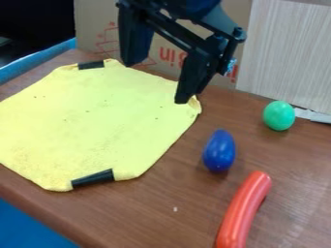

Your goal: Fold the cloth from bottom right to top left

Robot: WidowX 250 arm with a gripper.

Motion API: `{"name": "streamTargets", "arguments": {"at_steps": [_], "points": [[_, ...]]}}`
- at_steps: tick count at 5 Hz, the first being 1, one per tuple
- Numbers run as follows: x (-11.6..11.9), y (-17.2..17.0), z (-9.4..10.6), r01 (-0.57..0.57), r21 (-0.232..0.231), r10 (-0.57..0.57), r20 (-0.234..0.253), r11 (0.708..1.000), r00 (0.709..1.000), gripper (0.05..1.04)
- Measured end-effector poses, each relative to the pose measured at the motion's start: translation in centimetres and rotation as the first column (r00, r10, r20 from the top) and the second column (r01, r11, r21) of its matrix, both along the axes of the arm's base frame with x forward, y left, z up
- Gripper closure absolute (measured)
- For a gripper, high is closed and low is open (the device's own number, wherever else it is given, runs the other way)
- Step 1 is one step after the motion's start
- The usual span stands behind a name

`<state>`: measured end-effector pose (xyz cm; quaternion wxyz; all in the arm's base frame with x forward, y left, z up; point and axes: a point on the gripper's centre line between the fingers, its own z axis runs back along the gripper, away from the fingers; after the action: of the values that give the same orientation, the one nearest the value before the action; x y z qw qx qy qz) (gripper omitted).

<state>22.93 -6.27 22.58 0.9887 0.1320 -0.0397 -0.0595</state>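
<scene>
The yellow cloth lies spread flat over the left half of the brown table, with black tape on its upper edge and on its lower edge. Its right corner is slightly curled up. Above the cloth's upper right part hangs the black gripper, open, its two fingers wide apart with nothing between them. The right fingertip looks close to the curled right corner; whether it touches the cloth I cannot tell.
A blue egg-shaped object is right of the cloth, a green one farther right, and a red sausage-like object at the bottom. Cardboard and a pale panel stand along the table's back.
</scene>
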Motion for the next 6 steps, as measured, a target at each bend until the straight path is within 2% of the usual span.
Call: {"name": "streamTargets", "arguments": {"at_steps": [1,2,3,4,5,6], "points": [[0.0,0.0,-0.6,0.003,0.008,-0.003,-0.020,1.000,1.000,0.083],[-0.4,1.8,-2.6,0.043,0.006,-0.043,-0.018,0.999,0.999,0.083],[-1.1,3.7,-4.5,0.132,-0.003,-0.132,0.044,0.991,0.990,0.083],[-1.2,5.0,-6.9,0.275,-0.051,-0.272,0.049,0.960,0.961,0.083],[-1.2,6.6,-8.5,0.457,-0.110,-0.447,0.104,0.883,0.888,0.083],[-0.6,7.2,-8.9,0.664,-0.139,-0.643,0.168,0.735,0.747,0.083]]}}
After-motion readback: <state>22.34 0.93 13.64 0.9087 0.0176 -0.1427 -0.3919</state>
